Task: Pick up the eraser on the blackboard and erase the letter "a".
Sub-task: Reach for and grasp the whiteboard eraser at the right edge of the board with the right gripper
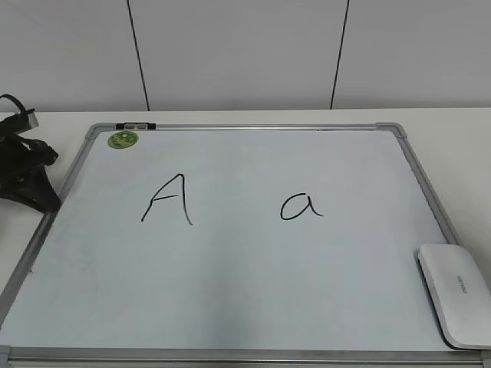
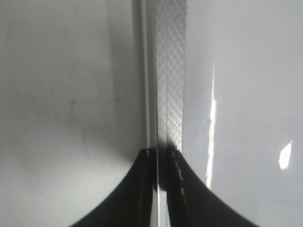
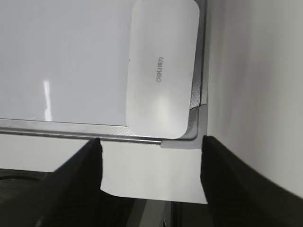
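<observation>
Bright, even light is filling the exterior view, with the blackboard (image 1: pixel 230 261) showing no hard shadows. In the left wrist view, streaks of glare are shining on the board, its frame (image 2: pixel 168 71) blurring upward. Dark foreground jaws are appearing silhouetted and soft in both wrist views.

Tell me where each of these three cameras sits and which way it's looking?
Exterior view: in front, above the table, looking down at a slant over the blackboard; the left arm shows at the left edge.
Left wrist view: on the left arm, looking along the board's frame; the left gripper shows, shut.
Right wrist view: on the right arm, looking down at the eraser; the right gripper shows, open.
Shared: exterior and right wrist views both show the eraser in the board's corner.
</observation>
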Robot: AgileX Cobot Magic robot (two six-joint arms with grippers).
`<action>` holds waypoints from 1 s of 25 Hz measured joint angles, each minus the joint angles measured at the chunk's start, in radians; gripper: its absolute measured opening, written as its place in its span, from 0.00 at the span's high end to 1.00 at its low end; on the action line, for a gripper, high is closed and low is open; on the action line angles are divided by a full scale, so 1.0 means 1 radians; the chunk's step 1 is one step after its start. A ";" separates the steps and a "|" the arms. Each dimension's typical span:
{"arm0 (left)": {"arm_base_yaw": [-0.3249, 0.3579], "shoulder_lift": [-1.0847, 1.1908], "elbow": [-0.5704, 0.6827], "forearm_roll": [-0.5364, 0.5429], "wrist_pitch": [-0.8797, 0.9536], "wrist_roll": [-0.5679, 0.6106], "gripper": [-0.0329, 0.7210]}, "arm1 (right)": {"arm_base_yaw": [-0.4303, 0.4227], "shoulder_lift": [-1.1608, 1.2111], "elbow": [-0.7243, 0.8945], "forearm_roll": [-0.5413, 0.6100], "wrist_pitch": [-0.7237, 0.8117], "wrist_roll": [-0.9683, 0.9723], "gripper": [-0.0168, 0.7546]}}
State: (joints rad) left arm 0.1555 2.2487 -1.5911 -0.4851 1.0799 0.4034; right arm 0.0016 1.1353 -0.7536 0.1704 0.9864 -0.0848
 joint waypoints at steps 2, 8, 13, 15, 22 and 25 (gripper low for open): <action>0.000 0.000 -0.001 0.000 0.000 0.000 0.90 | 0.000 0.038 -0.001 0.000 -0.021 0.002 0.35; 0.000 0.000 -0.001 0.000 0.000 0.000 0.90 | 0.000 0.136 -0.001 0.006 -0.090 -0.002 0.28; 0.000 0.000 -0.001 0.000 0.000 0.000 0.90 | 0.000 0.210 -0.002 0.028 -0.139 -0.043 0.12; 0.000 0.000 -0.001 0.000 0.000 0.000 0.90 | 0.000 0.246 -0.002 0.032 -0.160 -0.049 0.11; 0.000 0.000 -0.001 0.000 0.000 0.000 0.90 | 0.000 0.383 -0.003 0.036 -0.232 -0.054 0.11; 0.000 0.000 -0.001 0.000 0.000 0.000 0.90 | 0.000 0.427 -0.003 0.042 -0.255 -0.058 0.11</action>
State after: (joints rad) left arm 0.1555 2.2487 -1.5918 -0.4851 1.0799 0.4034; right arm 0.0016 1.5627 -0.7566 0.2124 0.7317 -0.1423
